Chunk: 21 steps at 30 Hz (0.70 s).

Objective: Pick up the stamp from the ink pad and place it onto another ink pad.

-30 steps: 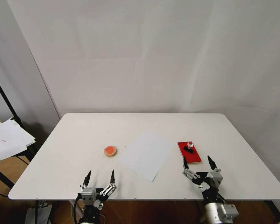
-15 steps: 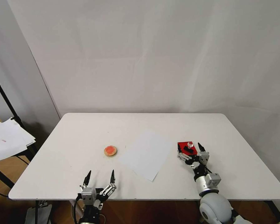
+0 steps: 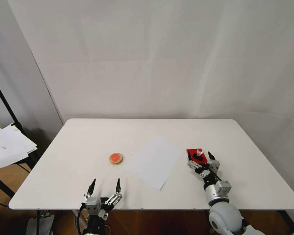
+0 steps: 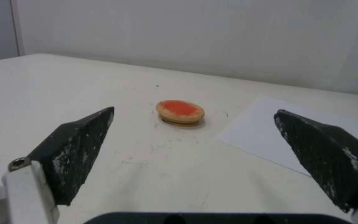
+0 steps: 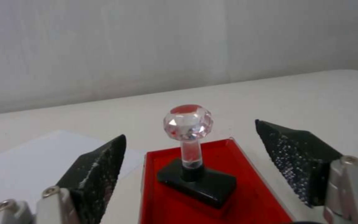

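From the head view, the white desk [image 3: 88,143] carries a sheet of paper [image 3: 154,161], taken here as the landmark. The red ink pad [image 3: 194,153] lies just beside the paper on the robot's right, with the stamp [image 3: 198,155] standing upright on it. The right gripper [image 3: 200,158] sits low over that pad, its jaws apart on either side of the stamp without touching it. The round ink pad [image 3: 116,158] lies near the paper's other side. The left gripper [image 3: 104,186] hovers at the desk's near edge, jaws apart and empty. In the left wrist view, the round ink pad [image 4: 181,111] lies between the spread fingertips [image 4: 81,146], beside the paper [image 4: 295,130]. In the right wrist view, the stamp [image 5: 191,149] rests on the red ink pad [image 5: 166,199], its clear knob between the open fingertips [image 5: 295,155].
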{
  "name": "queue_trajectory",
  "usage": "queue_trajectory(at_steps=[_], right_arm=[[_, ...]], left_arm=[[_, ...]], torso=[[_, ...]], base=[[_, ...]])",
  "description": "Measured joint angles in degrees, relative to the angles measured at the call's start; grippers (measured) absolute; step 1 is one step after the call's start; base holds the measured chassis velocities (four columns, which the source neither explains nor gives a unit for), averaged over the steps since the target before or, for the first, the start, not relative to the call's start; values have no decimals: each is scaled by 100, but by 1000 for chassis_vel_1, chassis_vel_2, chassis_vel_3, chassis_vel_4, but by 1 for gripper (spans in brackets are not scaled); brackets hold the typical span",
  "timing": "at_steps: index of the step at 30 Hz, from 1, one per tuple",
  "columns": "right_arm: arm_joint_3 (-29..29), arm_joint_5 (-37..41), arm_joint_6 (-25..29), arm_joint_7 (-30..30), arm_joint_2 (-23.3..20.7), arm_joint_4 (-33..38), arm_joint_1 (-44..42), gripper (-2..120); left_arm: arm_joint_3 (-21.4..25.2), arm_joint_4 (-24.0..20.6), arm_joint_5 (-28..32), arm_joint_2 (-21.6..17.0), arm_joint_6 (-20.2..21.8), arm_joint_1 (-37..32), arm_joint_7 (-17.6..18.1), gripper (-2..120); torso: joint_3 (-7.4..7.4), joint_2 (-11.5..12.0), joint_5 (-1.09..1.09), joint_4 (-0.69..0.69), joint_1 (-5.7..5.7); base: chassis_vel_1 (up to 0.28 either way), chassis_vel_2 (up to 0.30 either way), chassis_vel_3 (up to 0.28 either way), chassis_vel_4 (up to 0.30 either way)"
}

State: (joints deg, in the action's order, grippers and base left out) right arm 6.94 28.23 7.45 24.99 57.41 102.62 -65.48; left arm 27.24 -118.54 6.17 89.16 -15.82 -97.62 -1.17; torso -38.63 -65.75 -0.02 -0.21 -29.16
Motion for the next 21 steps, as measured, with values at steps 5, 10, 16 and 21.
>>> queue_trajectory(at_steps=[5,10,16,21], right_arm=[[-9,-2,-27,66,48,-8,5,65],[-46,-5,-37,76,76,-21,11,48],[-137,-5,-41,81,121,-79,105,24],[-170,3,-41,89,125,-92,156,8]], left_arm=[[0,0,0,0,0,0,0,102],[0,0,0,0,0,0,0,102],[0,0,0,0,0,0,0,102],[0,0,0,0,-1,0,0,102]], torso=[[0,0,0,0,0],[0,0,0,-1,0],[-1,0,1,0,0],[-1,0,1,1,0]], base=[[0,0,0,0],[0,0,0,0],[0,0,0,0],[0,0,0,0]])
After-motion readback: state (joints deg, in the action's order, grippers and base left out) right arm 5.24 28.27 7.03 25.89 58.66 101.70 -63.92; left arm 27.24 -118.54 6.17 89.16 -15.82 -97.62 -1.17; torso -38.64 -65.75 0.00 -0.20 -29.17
